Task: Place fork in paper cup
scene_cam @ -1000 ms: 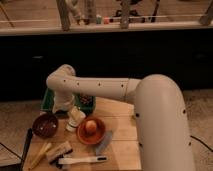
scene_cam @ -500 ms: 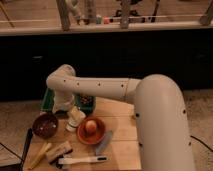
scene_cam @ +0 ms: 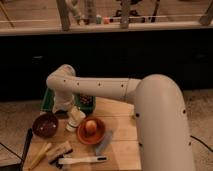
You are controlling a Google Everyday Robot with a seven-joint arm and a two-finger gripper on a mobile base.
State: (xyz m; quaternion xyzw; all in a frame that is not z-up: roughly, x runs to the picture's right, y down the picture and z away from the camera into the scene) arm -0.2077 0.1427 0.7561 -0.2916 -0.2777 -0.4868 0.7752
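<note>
My gripper point(scene_cam: 64, 111) hangs over the table point(scene_cam: 120, 145), fingers spread wide, holding nothing.
Just beside them stands the paper cup point(scene_cam: 75, 119); 1 dark brown bowl point(scene_cam: 45, 125) sits on the opposite side.

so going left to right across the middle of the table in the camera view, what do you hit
brown bowl → paper cup, with the pincer just above and left of it → orange dish holding a pale round thing
</note>
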